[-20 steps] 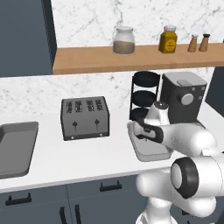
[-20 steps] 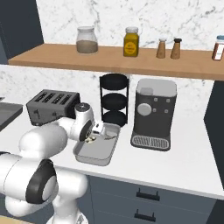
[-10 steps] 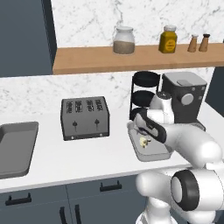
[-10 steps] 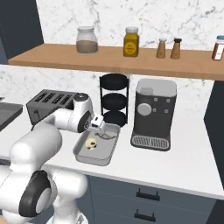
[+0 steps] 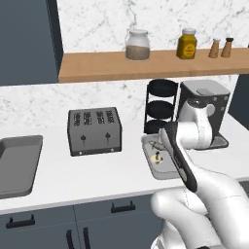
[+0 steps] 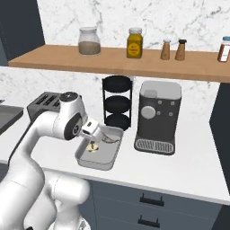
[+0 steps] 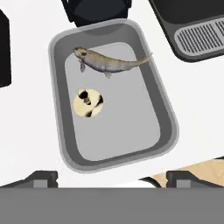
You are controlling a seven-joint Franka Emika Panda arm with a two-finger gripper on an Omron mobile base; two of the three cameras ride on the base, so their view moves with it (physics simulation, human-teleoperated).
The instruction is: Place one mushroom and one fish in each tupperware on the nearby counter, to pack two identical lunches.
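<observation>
A: Where is the gripper (image 7: 107,178) sitting right now?

B: It is hanging above the near tray (image 7: 61,144), fingers spread wide apart with nothing between them. In the hand view the two dark tips are showing at about 7 and 5 o'clock along the bottom.

A: And what is lying in that tray?

B: A fish (image 7: 107,62) and a mushroom (image 7: 88,103). From the gripper, the mushroom is lying toward 11 o'clock, and the fish farther up at 12, stretched across the tray's far end. The two are lying close together but apart.

A: Where is the tray itself resting?

B: On the white counter (image 5: 92,172), just in front of the black round rack (image 6: 117,102), with the coffee machine (image 6: 158,116) at its 3 o'clock in the right base view. The toaster (image 5: 94,130) is standing at its 9 o'clock in the left base view.

A: Any second tray?

B: Yes, another tray (image 5: 14,165) is sitting far off at 9 o'clock, at the left edge of the left base view. Nothing is lying in the part of it that shows.
</observation>
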